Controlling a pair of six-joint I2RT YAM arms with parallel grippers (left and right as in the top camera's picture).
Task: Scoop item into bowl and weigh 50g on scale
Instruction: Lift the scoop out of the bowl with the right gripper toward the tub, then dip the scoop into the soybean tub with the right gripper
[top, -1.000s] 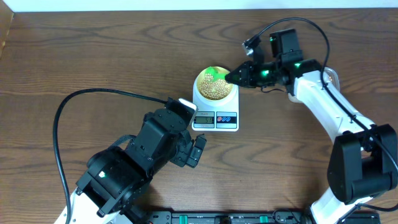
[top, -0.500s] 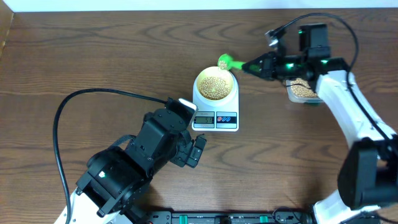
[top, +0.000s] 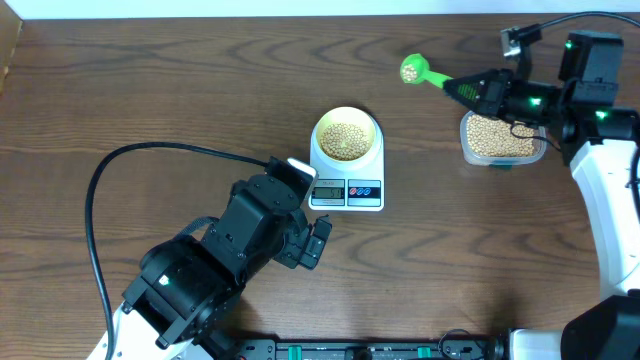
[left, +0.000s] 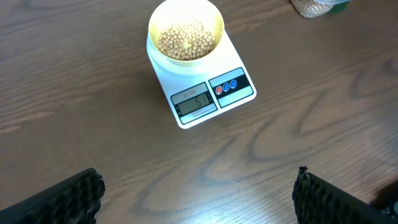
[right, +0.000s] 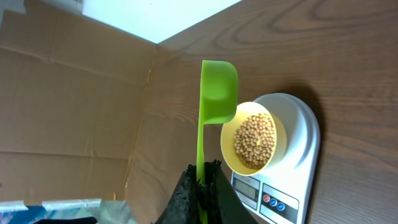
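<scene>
- Right gripper (top: 476, 90) is clamped all the way shut on the handle end of a green scoop (top: 427, 75). The wrist view shows the same thing, with the handle pinched between the black fingers (right: 186, 186).
- The scoop head sits out past the bowl, off to the tub side. There are beans in it.
- Left gripper (left: 198, 177) is spread as wide as it goes with nothing in it, parked over bare table (top: 150, 90) in front of the scale.
- The pale-yellow bowl (top: 374, 128) sits on the platform of the white scale (top: 345, 193), with a good heap of beans (top: 345, 140) in it.
- The scale display is lit up, but the digits are too small for me to trust.
- A clear tub (top: 541, 150) with more beans in it sits just under the right gripper, well apart from the scale.
</scene>
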